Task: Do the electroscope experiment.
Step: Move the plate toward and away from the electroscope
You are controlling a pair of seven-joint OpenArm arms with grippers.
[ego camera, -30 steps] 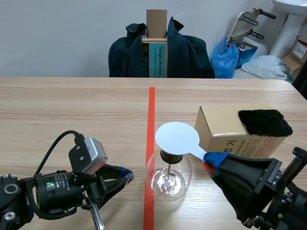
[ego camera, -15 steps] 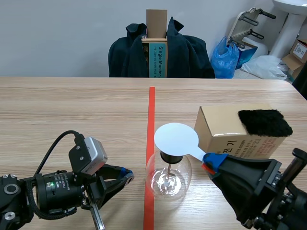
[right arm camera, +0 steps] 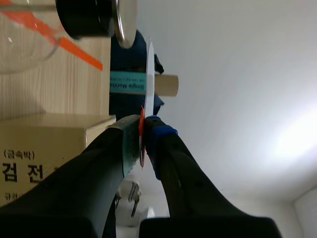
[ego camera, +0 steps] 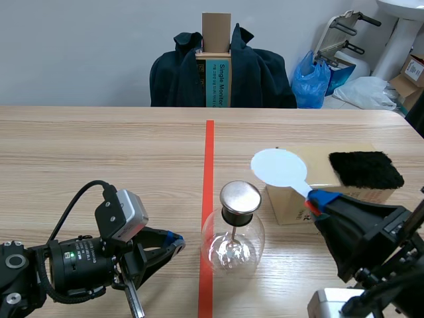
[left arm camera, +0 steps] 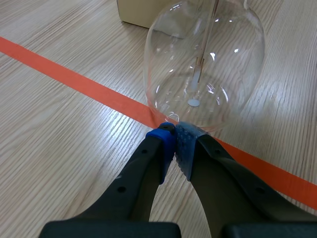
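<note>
Disc (ego camera: 279, 168) moved off electroscope cap (ego camera: 240, 197), rightward toward box (ego camera: 286, 205).

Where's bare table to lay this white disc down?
Bare wood lies beyond the clear glass flask, both sides of the orange-red tape line. Crowded between flask and brown cardboard box, where the right gripper holds the white round disc.
</note>
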